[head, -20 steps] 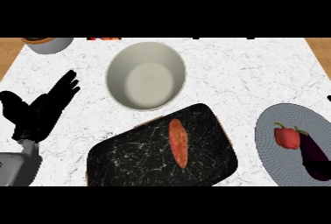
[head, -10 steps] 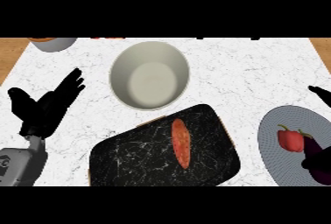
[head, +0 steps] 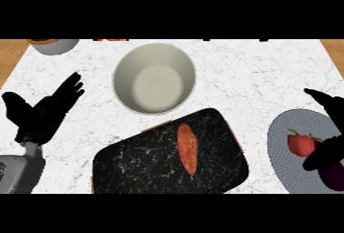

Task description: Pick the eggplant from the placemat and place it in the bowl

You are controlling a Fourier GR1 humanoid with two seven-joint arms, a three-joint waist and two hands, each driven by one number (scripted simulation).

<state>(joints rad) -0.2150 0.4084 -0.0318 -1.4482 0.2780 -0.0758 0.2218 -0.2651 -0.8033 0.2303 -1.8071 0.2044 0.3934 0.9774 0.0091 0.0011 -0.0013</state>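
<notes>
Hands at both sides of white marble counter (head: 255, 73), eggplant on placemat.
Black marbled cutting board nearest, with long orange sweet-potato-like vegetable (head: 187, 148) lying on it. Right: grey round placemat (head: 282, 141) carries red bell pepper (head: 300, 143) and dark purple eggplant (head: 334, 175); right hand (head: 328, 145) over placemat, partly covering eggplant, finger state cannot tell. Left hand (head: 42, 113) at left edge, fingers spread wide, holding nothing. Farther: cream oval bowl (head: 154, 78), nothing inside. Far left corner: grey cup-like container (head: 55, 45), cut off.
</notes>
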